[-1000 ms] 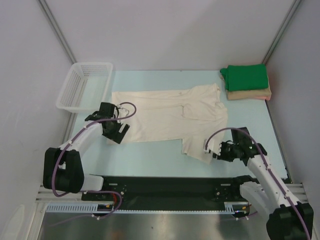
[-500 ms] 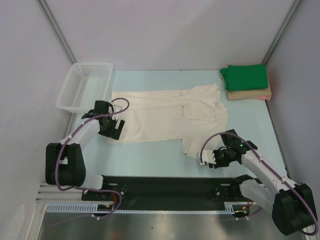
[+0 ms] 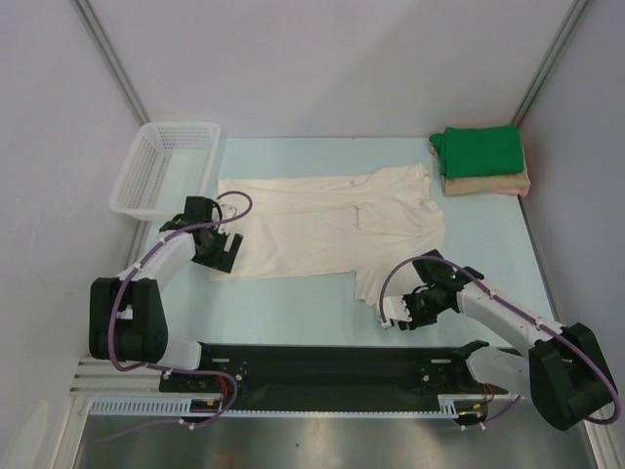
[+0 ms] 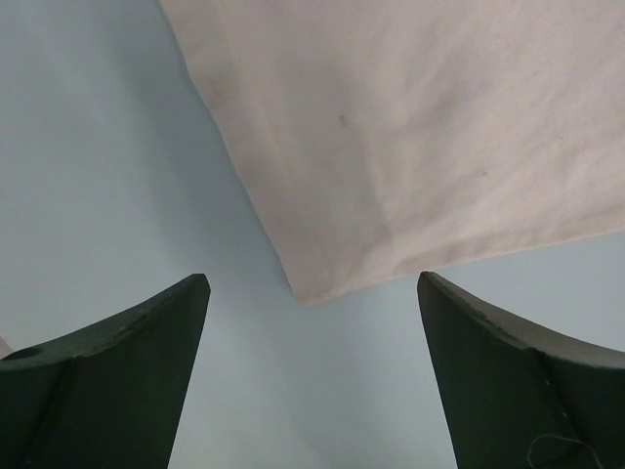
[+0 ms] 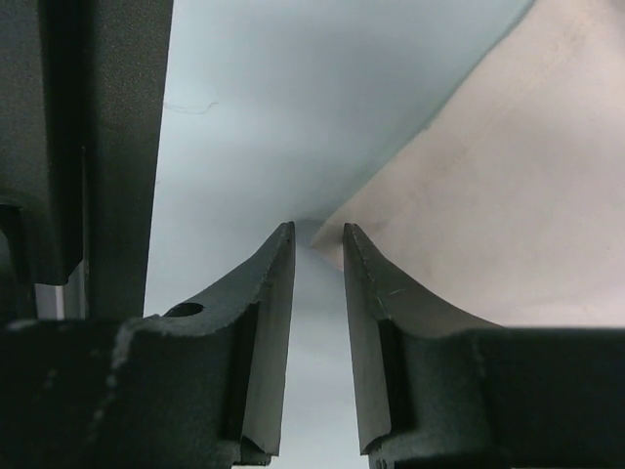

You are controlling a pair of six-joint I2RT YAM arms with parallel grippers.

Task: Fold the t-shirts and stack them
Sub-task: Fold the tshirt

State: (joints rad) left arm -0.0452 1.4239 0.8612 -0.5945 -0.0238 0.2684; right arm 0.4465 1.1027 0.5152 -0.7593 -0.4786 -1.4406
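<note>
Your left gripper (image 4: 312,281) hangs spread wide over the near-left corner of the cream-white cloth t-shirt (image 3: 322,220) lying flat in the middle. Your right gripper (image 5: 318,231), fingers (image 5: 269,322) nearly together, grips nothing at its near-right corner.

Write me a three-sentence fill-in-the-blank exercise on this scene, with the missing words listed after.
The folded bright green t-shirt lies on a folded t-shirt coloured ____. The white plastic lattice basket stands at the far ____ corner of the light blue table. The left gripper hovers, jaws ____, over a corner of the spread cream-white t-shirt.
Missing words: peach-tan; left; open.
</note>
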